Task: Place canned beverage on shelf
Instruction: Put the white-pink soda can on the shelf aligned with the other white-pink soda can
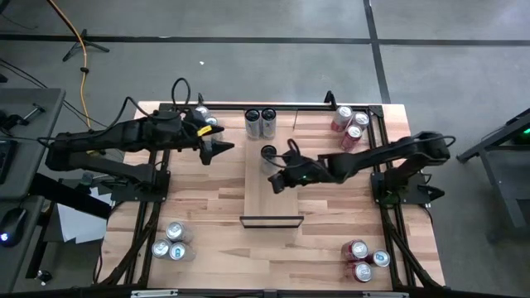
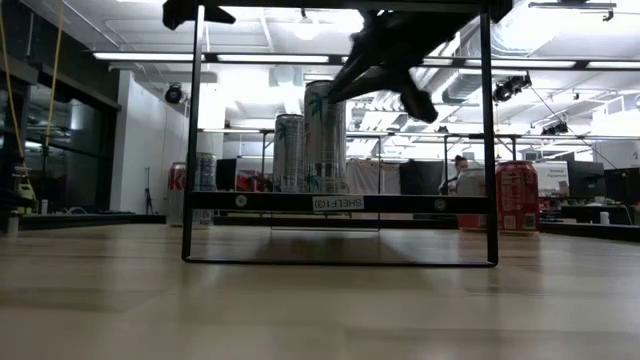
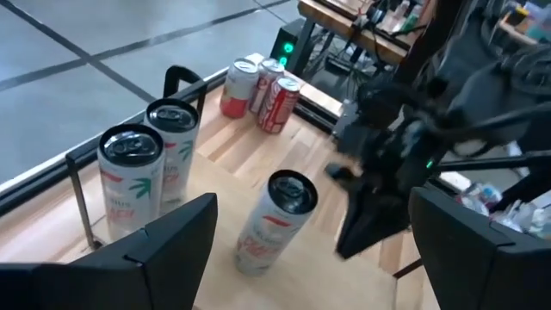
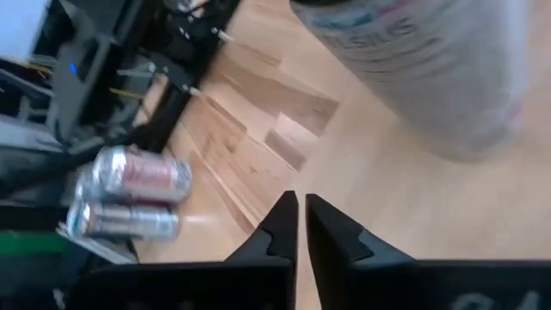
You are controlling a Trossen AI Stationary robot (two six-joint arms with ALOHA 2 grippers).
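Where the high view looks down, a can [image 1: 268,152] stands on the pale shelf [image 1: 271,194], with the right gripper [image 1: 277,182] just beside it, pressed together and empty, and the left gripper [image 1: 217,150] spread wide over the table [image 1: 207,223] to the left. In the low view, two tall cans [image 2: 308,139] behind the shelf's black bar [image 2: 338,202]. In the wrist views, can up and let go, but likely not done yet.
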